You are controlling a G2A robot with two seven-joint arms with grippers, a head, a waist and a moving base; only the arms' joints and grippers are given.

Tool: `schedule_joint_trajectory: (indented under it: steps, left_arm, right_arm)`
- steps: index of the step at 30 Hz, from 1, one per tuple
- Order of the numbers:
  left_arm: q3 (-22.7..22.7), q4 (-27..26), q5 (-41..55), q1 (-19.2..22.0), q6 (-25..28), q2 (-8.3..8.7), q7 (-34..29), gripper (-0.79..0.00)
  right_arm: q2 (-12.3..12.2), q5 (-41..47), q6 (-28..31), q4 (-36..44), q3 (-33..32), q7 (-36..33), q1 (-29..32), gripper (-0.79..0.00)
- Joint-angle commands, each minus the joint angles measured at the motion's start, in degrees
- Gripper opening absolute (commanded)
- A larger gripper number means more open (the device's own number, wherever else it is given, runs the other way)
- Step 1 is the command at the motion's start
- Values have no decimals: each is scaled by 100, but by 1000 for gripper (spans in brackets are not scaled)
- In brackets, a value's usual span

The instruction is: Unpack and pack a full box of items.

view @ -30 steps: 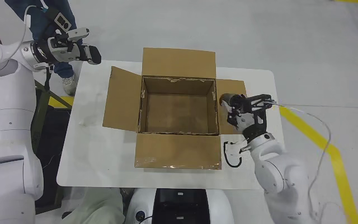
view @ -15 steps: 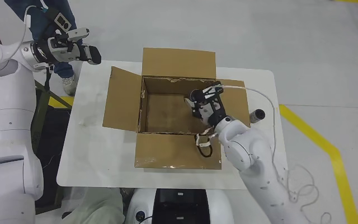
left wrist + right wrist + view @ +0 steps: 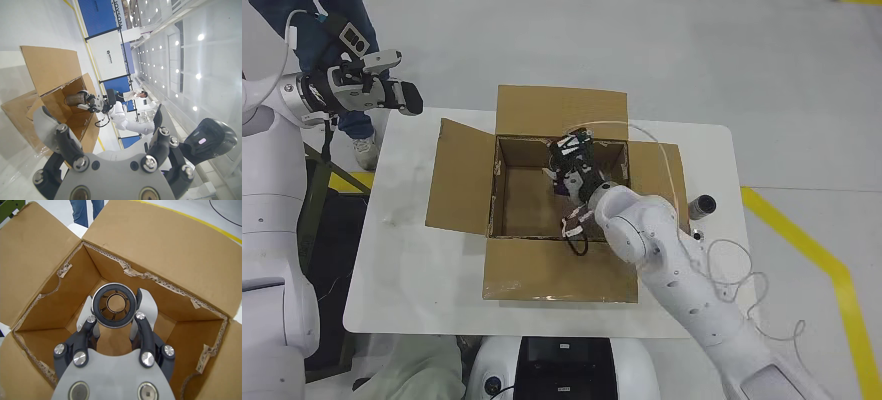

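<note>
There is one cardboard box [image 3: 557,270], two metal cylinders and two grippers.

The right gripper [image 3: 115,298] is clamped on one cylinder [image 3: 130,308], one finger pressed to each side of it. This cylinder is a short, hollow tube of dull grey-brown metal with a thick black ring at the end facing the wrist. Thin ribs inside it run down to a narrower inner ring. The open box lies straight beneath this gripper, and the cylinder points down toward its floor. In the left wrist view the cylinder [image 3: 74,99] hangs about level with the box rim. Whether it has dipped below the rim is hard to judge.

The box [image 3: 170,306] is plain brown corrugated board with all four flaps [image 3: 562,110] folded outward. Ragged shreds of torn paper run along the inner fold lines. The gripper and cylinder hide part of the box floor.

The second cylinder [image 3: 702,205] is dark and small. It lies on the white table [image 3: 412,270] behind the right gripper, past the flap on that arm's side, and its details are too small to make out. A thin white cable [image 3: 672,165] arcs over that flap.

The left gripper [image 3: 99,109] has its two curved fingers spread wide with nothing between them. It hangs well away from the box [image 3: 53,64], off the table's far corner [image 3: 407,97].
</note>
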State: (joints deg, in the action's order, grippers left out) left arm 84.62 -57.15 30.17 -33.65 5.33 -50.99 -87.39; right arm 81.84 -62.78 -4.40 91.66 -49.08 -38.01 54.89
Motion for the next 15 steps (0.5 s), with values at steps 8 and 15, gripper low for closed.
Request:
schedule_joint_trajectory:
  steps: [8, 15]
  left_arm:
    - [0, 0, 0, 0, 0, 0, 0, 0]
    - [0, 0, 0, 0, 0, 0, 0, 0]
  right_arm:
    - [269, 232, -22, -906, 564, 68, -520, -785]
    - [442, 334, 3, -1489, 856, 132, -690, -785]
